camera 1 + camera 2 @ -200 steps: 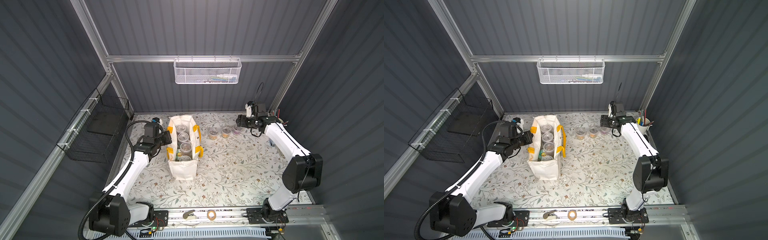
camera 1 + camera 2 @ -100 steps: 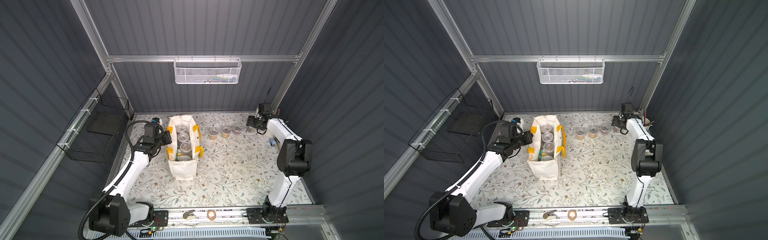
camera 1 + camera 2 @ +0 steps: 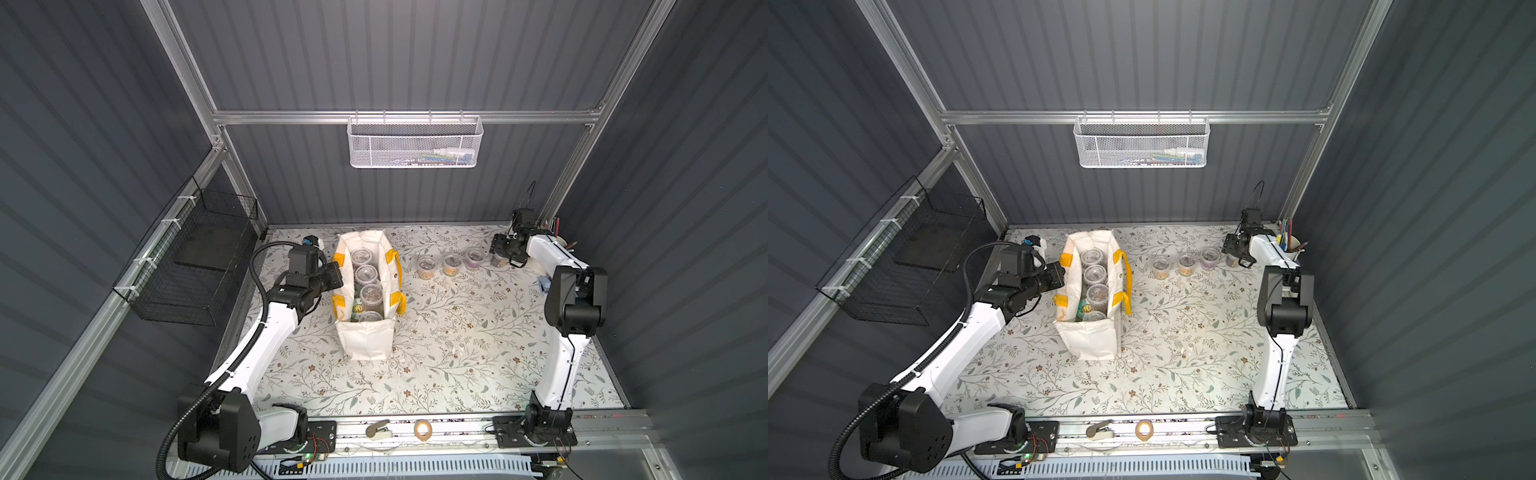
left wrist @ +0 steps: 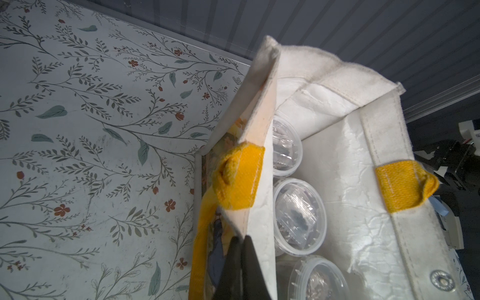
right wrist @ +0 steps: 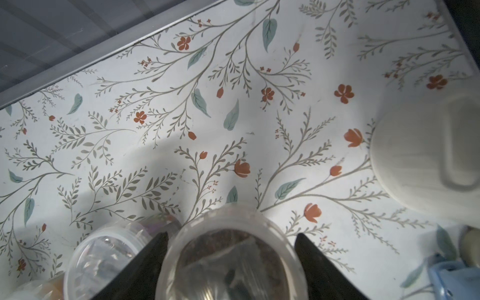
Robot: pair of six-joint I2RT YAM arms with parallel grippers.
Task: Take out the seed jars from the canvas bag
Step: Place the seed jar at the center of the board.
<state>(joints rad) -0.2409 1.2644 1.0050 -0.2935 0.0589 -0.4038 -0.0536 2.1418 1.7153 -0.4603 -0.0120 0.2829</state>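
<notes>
Found a tape roll [image 3: 422, 429] lying flat on the metal rail [image 3: 465, 423] just outside the near edge of the tabletop [image 3: 457, 353].

Noted the canvas bag [image 3: 365, 343] standing upright and open, left of the tabletop's centre, set lengthwise near to far and apart from every edge. Counted four clear-lidded seed jars [image 3: 366, 274] in a line inside it, plus one green pictured lid [image 3: 356, 308] lower down beside the nearer ones; confirmed in both top views. Cannot tell about any deeper layer.

Recorded the left tool [image 4: 240, 240] closed tight on the rim of the bag's left wall, between that wall's two yellow handle patches [image 3: 339, 259], with both fingers pressed together over the fabric. Observed the right-side yellow handle [image 3: 398, 286] drooping outside the bag.

Logged three small jars [image 3: 451, 264] already out, standing in a row on the tabletop toward the far edge, right of the bag and well apart from it: two with orange-brown contents, the rightmost with purple.

Found a fourth jar [image 5: 231, 262], brown-filled, upright just beside the purple one at the row's right end, near the far right corner. Recorded the right tool [image 5: 232, 235] open around the top of the fourth jar, fingers set wide, one on each side.

Noted a white pen cup [image 3: 1293, 245] in the far right corner.

Noted, past the far edge, a white mesh basket [image 3: 415, 145] hung on the back wall, and a black wire basket [image 3: 187, 266] on the left wall.
</notes>
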